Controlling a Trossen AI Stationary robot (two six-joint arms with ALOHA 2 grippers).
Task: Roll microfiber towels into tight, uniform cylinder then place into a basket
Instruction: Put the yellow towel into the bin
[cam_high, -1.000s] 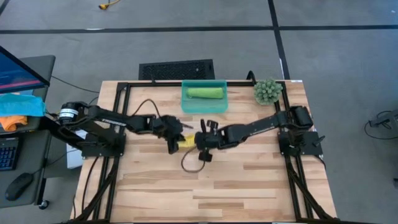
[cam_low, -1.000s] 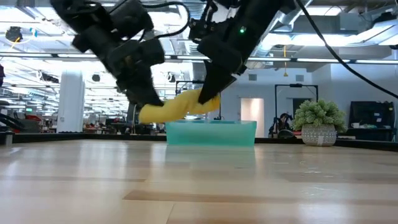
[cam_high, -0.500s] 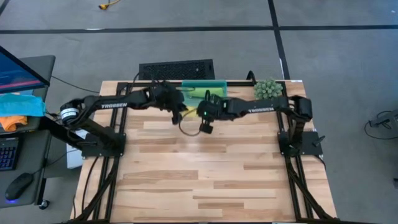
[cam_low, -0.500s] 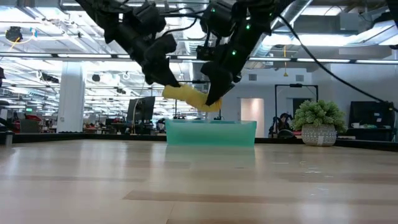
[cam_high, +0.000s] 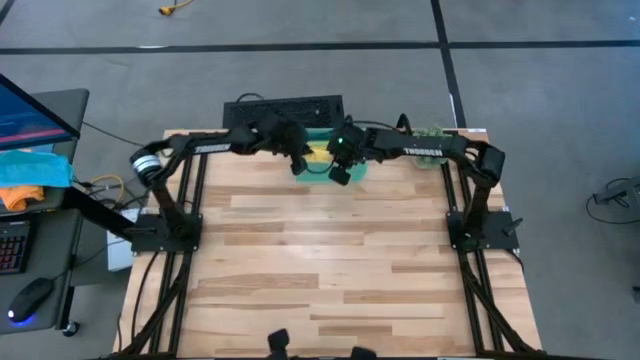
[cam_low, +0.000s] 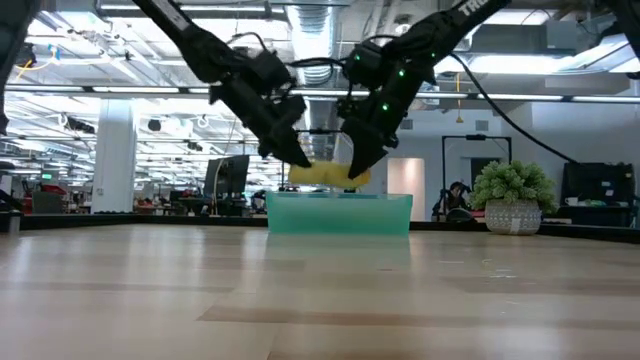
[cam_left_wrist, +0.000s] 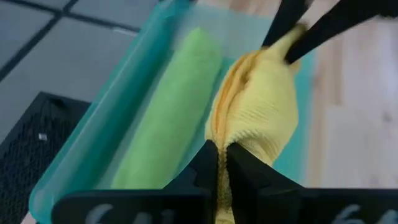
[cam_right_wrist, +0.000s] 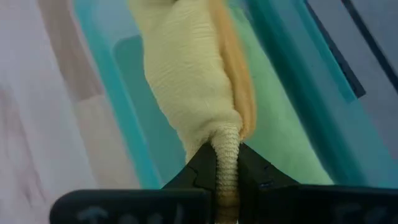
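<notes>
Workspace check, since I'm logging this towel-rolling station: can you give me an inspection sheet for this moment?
Surface: wooden table, bare across the middle and front.
Job's things: basket at the table's far edge; green rolled towel lying inside it; yellow rolled towel held above the basket, one end in each gripper.
Clutter: small potted plant at the far right corner.
Grippers: left gripper shut on one end of the yellow towel; right gripper shut on the other end.
Cables: dark cables run along the arm frames.
Surroundings: black grille panel on the floor behind the table; desk with blue and orange cloths at the left.
</notes>
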